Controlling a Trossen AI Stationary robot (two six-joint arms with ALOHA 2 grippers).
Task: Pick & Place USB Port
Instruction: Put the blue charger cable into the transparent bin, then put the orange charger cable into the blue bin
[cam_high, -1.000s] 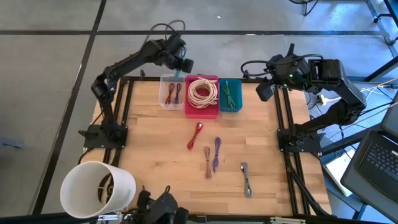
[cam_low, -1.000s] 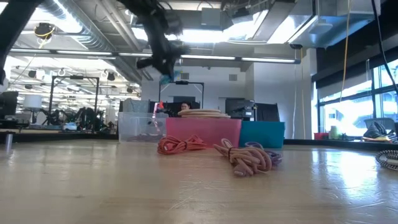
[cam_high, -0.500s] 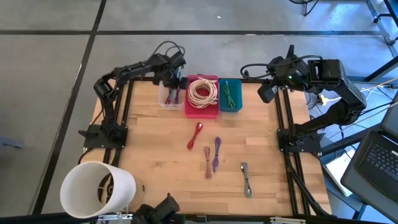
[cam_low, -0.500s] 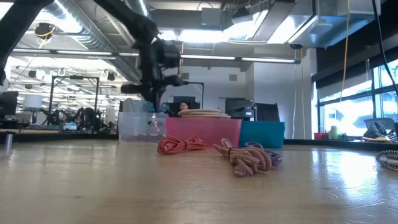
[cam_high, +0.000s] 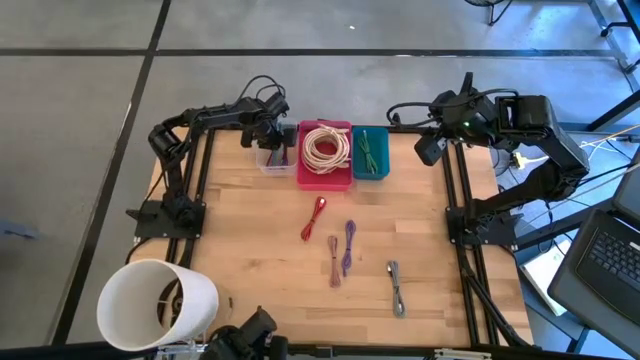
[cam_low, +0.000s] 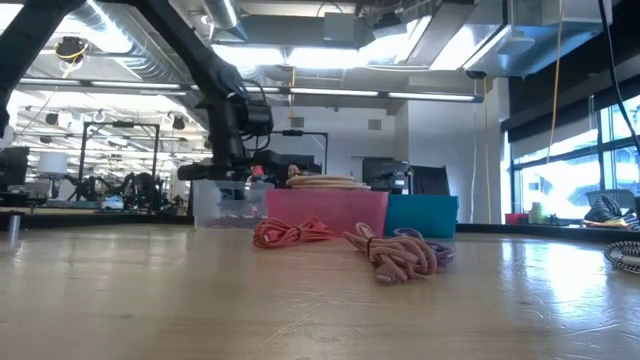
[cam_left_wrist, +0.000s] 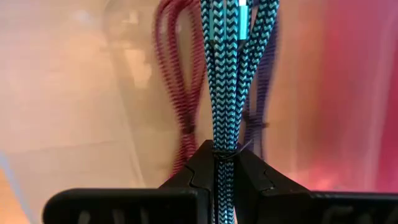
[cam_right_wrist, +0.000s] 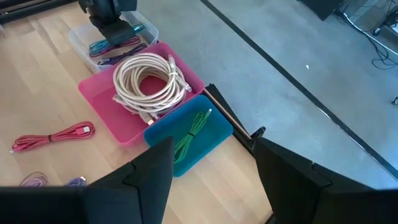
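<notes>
In the left wrist view a teal braided USB cable bundle sits between my left gripper's shut fingers. That gripper is low over the clear bin at the table's far left. In the bin lie a red cable and a purple cable. My right gripper is open and waits above the table's far right edge, touching nothing. A pink bin holds a white cable coil, and a blue bin holds a green cable. My left gripper pinches the teal cable bundle between its two fingertips, around the gathered strands. It comes from above, pointing down into the clear bin. The bundle runs on ahead of the fingers, and its free end is down in the bin over the other cables.
Four loose cable bundles lie mid-table: red, pink, purple and grey. A large white cup stands at the near left corner. Bare wood lies between the bins and the loose cables.
My left gripper has come down from high above the far edge, moving slightly toward the near and left sides, into the clear bin. It stays shut on the teal cable, which has gone down with it into the bin.
</notes>
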